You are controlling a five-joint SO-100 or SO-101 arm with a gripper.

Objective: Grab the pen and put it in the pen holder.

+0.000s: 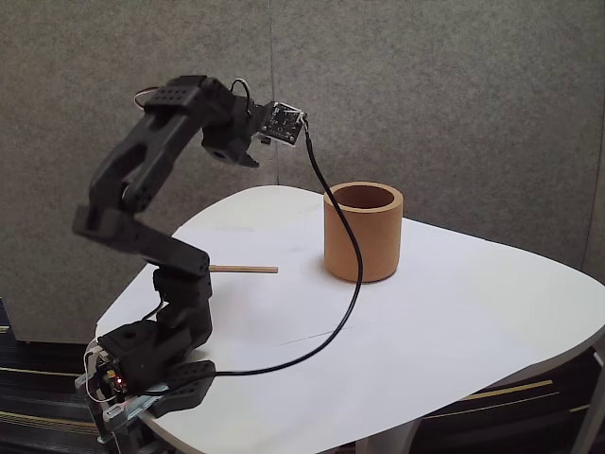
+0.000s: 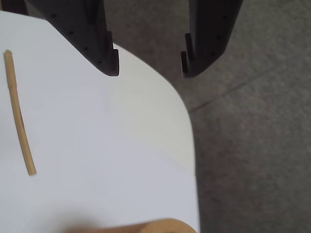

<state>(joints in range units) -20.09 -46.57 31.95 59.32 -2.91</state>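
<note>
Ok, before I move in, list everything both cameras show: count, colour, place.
pen: one, light tan, flat on the table left of the cup in the fixed view, apart from it
pen holder: one, orange-brown, upright near the table's far edge
table: one, white, rounded
cable: one, black, hanging from the wrist camera across the cup's front
wall: grey, behind
gripper: black, open, raised above the table edge, holding nothing

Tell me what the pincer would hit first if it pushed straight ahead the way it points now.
Probably the table's far edge, or it clears it toward the grey wall; depth is unclear. The open pincer aims past the pen, which lies off to the left in the wrist view.
</note>
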